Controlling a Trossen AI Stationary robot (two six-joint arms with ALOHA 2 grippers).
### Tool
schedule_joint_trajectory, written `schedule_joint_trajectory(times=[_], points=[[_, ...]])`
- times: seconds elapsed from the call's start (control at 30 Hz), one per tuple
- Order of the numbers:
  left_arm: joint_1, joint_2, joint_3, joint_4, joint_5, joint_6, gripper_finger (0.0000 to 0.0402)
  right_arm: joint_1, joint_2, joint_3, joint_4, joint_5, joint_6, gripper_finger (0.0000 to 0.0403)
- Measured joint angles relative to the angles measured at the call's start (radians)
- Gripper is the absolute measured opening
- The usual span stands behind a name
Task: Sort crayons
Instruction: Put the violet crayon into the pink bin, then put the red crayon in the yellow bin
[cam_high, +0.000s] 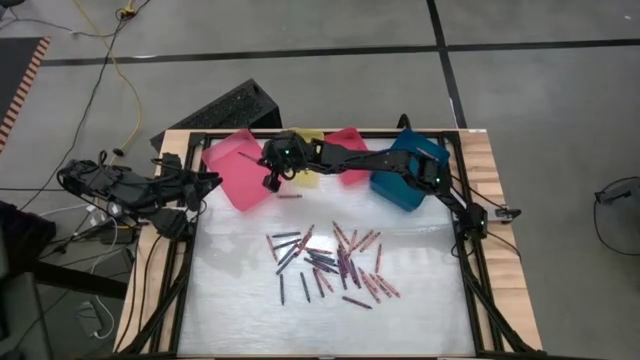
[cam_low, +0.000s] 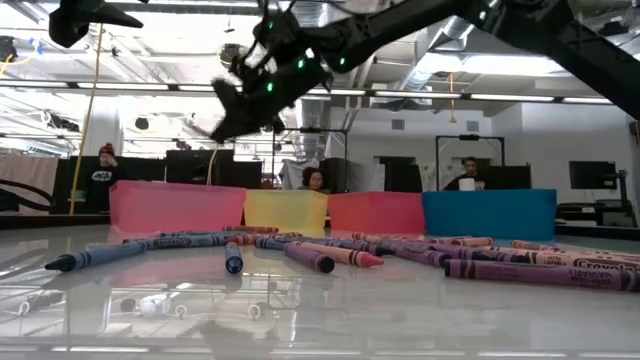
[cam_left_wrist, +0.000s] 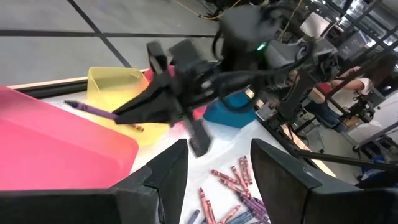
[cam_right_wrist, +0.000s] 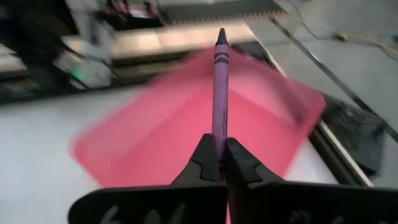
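My right gripper (cam_right_wrist: 219, 163) hangs over the pink tray (cam_high: 240, 172), shut on a purple crayon (cam_right_wrist: 220, 93). The left wrist view shows that crayon (cam_left_wrist: 93, 111) sticking out past the fingertips, above the pink tray and the yellow tray (cam_left_wrist: 118, 87). Many loose crayons (cam_high: 330, 262) in red, pink, purple, blue and black lie flat in the middle of the table. One more crayon (cam_high: 288, 197) lies on the table beside the pink tray. My left gripper (cam_left_wrist: 217, 168) waits open at the table's left edge with nothing between its fingers. My right gripper pinches the purple crayon's blunt end (cam_right_wrist: 219, 146) between its two fingertips. The crayon runs straight on in line with the fingers, its point (cam_right_wrist: 221, 36) leading. The fingers come from the table's right, slanting a little down. The crayon is lifted clear, above the pink tray.
Four trays stand in a row along the far edge: pink, yellow (cam_high: 308, 165), red (cam_high: 350, 155) and blue (cam_high: 408, 175). My right arm (cam_high: 400, 165) stretches across above them. People sit in the room behind the table (cam_low: 315, 180). Bare tabletop lies near the front edge (cam_high: 330, 330).
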Motion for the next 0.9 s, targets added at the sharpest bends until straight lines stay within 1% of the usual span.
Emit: schedule_joint_trajectory(times=[0.1,0.17,0.2,0.37,0.5,0.9], points=[[0.000,0.000,0.000,-0.001,-0.006,0.000,0.0165,0.001,0.043,-0.002,0.021,-0.001,0.013,0.0004],[0.000,0.000,0.000,-0.004,-0.007,-0.002,0.0165,0.003,0.055,-0.005,0.005,0.001,0.016,0.0006],[0.000,0.000,0.000,-0.004,-0.006,-0.006,0.0165,0.005,0.066,-0.003,0.029,0.001,0.016,0.0008],[0.000,0.000,0.000,-0.005,-0.003,-0.008,0.0165,0.000,0.082,-0.001,0.032,0.000,0.016,0.0020],[0.000,0.000,0.000,-0.005,-0.003,-0.008,0.0165,-0.003,0.088,-0.002,-0.017,0.002,0.015,0.0031],[0.000,0.000,0.000,-0.006,-0.001,-0.005,0.0165,-0.002,0.087,-0.002,-0.043,-0.001,0.012,0.0051]])
